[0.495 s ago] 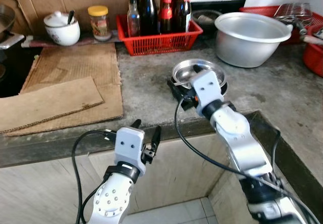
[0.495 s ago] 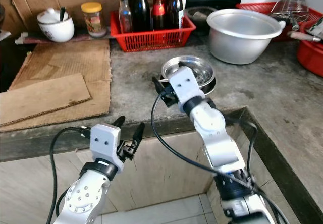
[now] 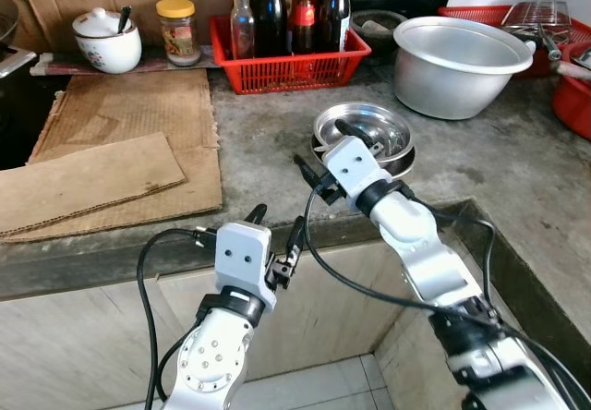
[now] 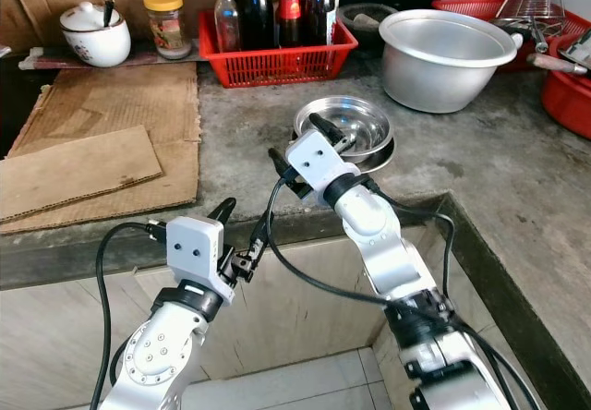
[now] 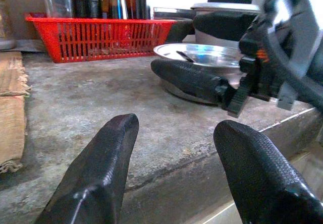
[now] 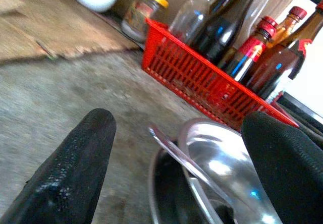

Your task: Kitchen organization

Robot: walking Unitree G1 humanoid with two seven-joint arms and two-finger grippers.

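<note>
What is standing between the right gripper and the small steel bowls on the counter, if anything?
Nothing visible stands between them. The right gripper is open right at the near rim of the stacked steel bowls, one finger above the bowl and one beside it. The red basket of bottles stands behind, apart.

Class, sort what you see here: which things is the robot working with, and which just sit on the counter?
In use:
right claw, open
small shiny steel bowl

Lying about:
red plastic bottle basket
large aluminium basin
flat cardboard sheets
</note>
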